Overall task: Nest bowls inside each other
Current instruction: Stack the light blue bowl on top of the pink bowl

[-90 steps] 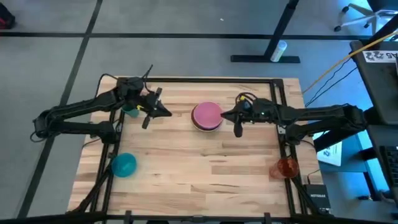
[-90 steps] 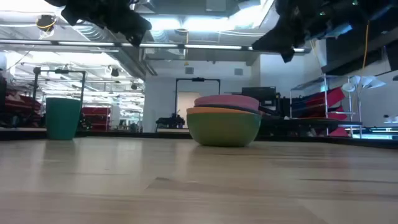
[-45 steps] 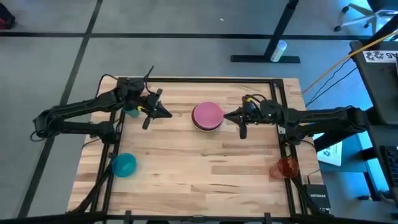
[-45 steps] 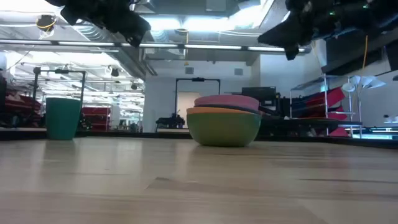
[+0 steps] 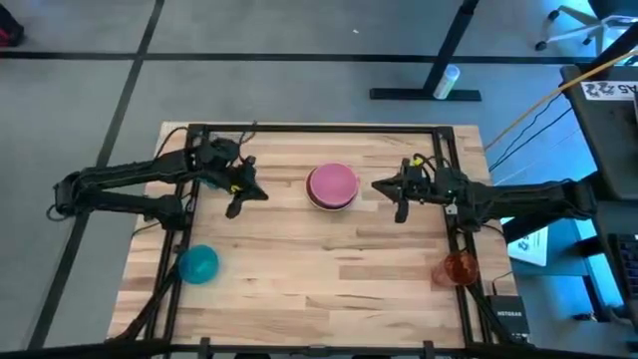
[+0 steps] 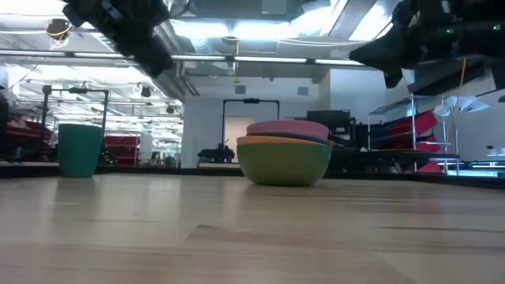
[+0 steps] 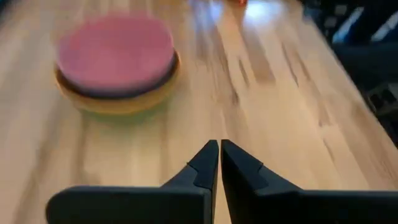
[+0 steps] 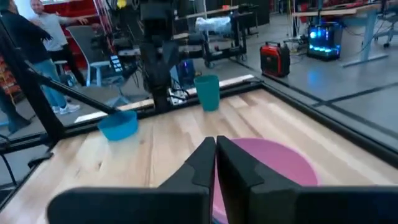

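Note:
A stack of nested bowls [image 5: 332,185] stands on the table's far middle part. A pink bowl [image 6: 287,128] lies on top, inside an orange one [image 6: 272,141] and a greenish one [image 6: 284,162] that rests on the wood. A bright blue bowl [image 5: 198,264] sits alone at the near left. My left gripper [image 5: 261,193] hovers shut to the left of the stack, pointing at it [image 7: 219,146]. My right gripper [image 5: 377,184] hovers shut to the right of the stack [image 8: 215,142]. Both are above the table and touch nothing.
A dark-green cup [image 6: 80,149] stands at the far left, near my left arm. A see-through orange-red cup [image 5: 460,267] stands at the near right edge. Black frame rails [image 5: 319,128] border the table. People [image 8: 31,50] are in the room beyond.
My right gripper has drawn back from the bowl stack toward the table's right edge, staying shut. My left gripper has pulled back a little toward the left and near edges. The bowls have not moved.

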